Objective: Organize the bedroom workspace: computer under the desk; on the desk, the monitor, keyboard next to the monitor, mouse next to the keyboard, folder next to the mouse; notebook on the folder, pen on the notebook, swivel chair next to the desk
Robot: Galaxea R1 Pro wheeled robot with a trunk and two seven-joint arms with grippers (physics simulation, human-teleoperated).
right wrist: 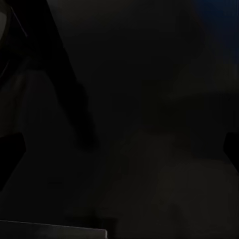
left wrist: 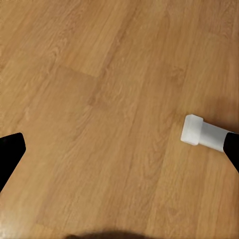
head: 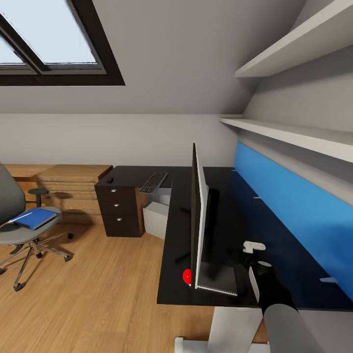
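Head view, monitor (head: 200, 215) on desk (head: 171, 274), right arm (head: 269, 289) beside.

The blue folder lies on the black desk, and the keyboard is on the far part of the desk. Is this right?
Not quite. In the head view the folder lies on the seat of the swivel chair, not on the desk. The keyboard is indeed on the far part of the desk.

glossy black L-shaped desk (head: 176, 264) on a wood floor (head: 98, 294), monitor (head: 198, 220) standing edge-on on its near wing, notebook (head: 218, 280) lying flat at the monitor's foot, keyboard (head: 153, 182) and mouse (head: 110, 180) on the far wing, grey computer (head: 158, 215) on the floor under the desk
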